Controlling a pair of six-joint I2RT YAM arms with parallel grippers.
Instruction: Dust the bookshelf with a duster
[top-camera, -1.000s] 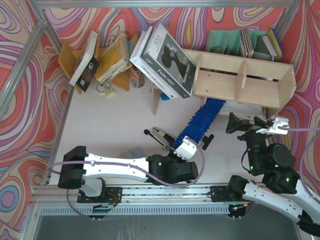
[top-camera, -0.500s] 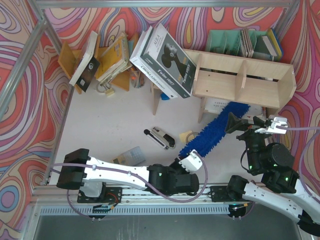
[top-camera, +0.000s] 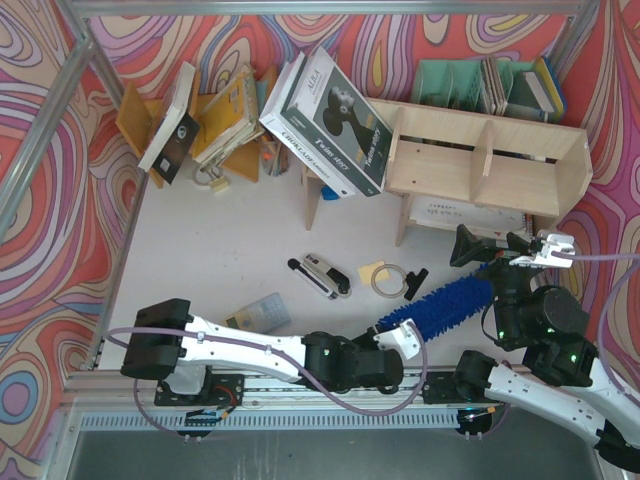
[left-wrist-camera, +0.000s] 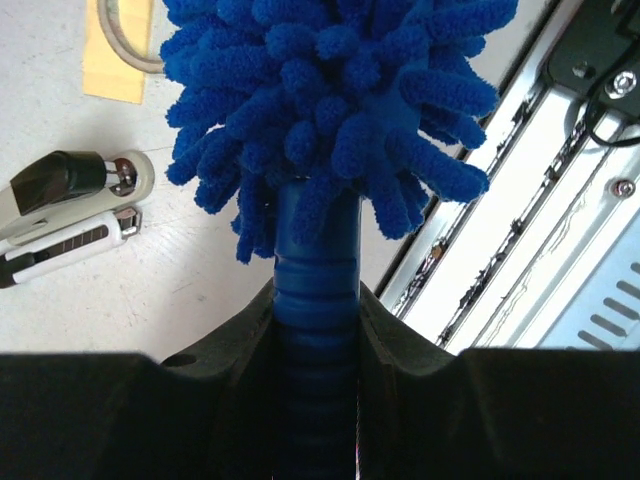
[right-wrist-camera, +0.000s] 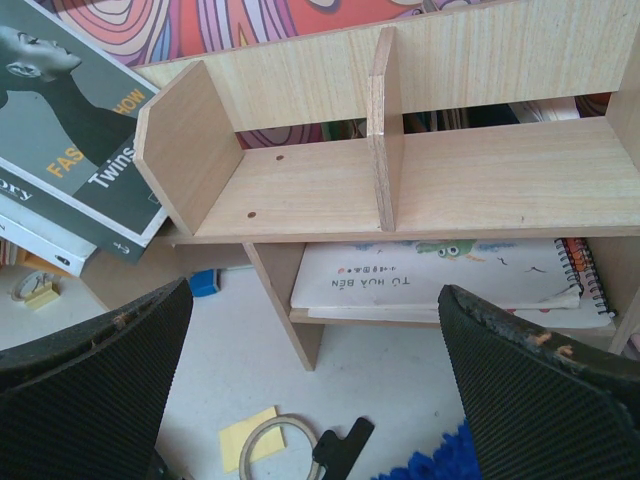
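The left claw (top-camera: 396, 328) is clenched on the duster (top-camera: 452, 298), its fingers (left-wrist-camera: 240, 330) pressed against both sides of the ribbed dark blue handle. From this claw the fluffy blue head runs ahead and to the right across the table (top-camera: 220, 230); whether it touches the table cannot be told. Its far end reaches just under the right claw (top-camera: 497, 250). The right claw is released, its fingers (right-wrist-camera: 90, 390) spread wide with nothing between them. Ahead of the right claw stands the bookshelf (top-camera: 480, 165), apart from the duster, with a notebook (right-wrist-camera: 430, 275) lying on its lower level. Ahead of the left claw lie a stapler (top-camera: 320, 275) and a tape ring (top-camera: 389, 280) overlapping a yellow sticky note (top-camera: 370, 271).
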